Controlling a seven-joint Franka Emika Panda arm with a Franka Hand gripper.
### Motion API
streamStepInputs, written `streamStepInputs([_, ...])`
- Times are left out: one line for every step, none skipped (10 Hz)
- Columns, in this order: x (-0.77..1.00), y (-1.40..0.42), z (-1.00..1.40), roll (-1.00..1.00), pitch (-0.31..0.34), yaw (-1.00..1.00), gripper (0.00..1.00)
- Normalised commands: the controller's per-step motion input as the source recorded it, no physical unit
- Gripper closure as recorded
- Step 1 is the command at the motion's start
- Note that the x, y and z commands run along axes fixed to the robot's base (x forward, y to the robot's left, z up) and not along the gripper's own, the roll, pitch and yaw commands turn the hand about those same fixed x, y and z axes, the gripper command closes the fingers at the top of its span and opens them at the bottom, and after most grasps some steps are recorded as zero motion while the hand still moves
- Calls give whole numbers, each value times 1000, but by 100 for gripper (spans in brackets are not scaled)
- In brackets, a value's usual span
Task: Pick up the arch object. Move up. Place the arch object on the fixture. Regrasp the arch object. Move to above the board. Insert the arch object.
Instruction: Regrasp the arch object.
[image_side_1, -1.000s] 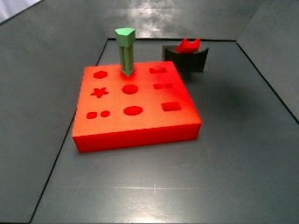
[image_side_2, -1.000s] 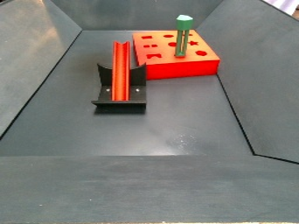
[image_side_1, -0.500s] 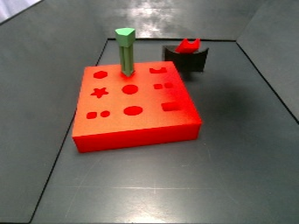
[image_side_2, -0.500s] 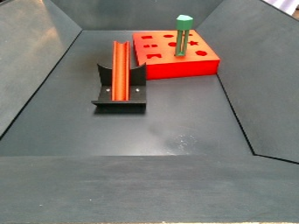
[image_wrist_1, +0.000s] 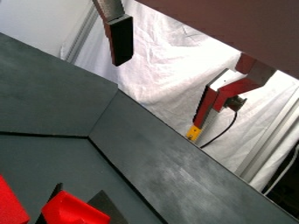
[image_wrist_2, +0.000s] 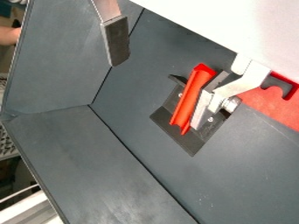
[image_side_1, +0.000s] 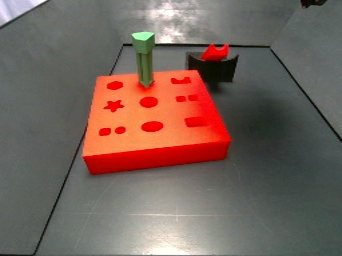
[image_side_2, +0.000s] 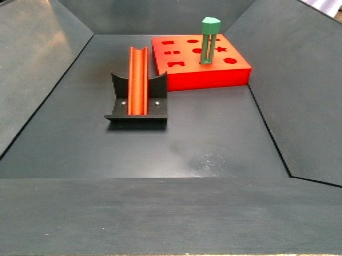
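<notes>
Meanwhile arch object (image_side_2: 135, 78) on fixture (image_side_2: 138, 110), fingers (image_wrist_2: 115, 40) empty above

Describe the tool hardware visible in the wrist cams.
In both wrist views the tool shows two flat silver finger plates. One fingertip carries a dark rectangular pad on its inner face; the other finger shows as a pale silver bracket with small fasteners. A black cable is visible in the first wrist view, but no markings are visible. The arm is not visible.

Glossy red plastic arch object (image_side_2: 135, 78), matt black fixture (image_side_2: 138, 110), brushed-silver metal gripper (image_wrist_2: 176, 74) fingers (image_wrist_2: 114, 35) high above them
</notes>
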Motion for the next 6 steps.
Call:
streamStepInputs([37, 44, -1000, 125, -89, 187, 0])
streamStepInputs([42, 44, -1000, 121, -103, 144, 0])
streamStepInputs([47, 44, -1000, 113, -124, 115, 0])
streamStepInputs([53, 38, -1000, 81, -149, 64, 0])
streamStepInputs([56, 37, -1000, 63, -154, 26, 0])
streamStepInputs([58, 35, -1000, 55, -152, -19, 0])
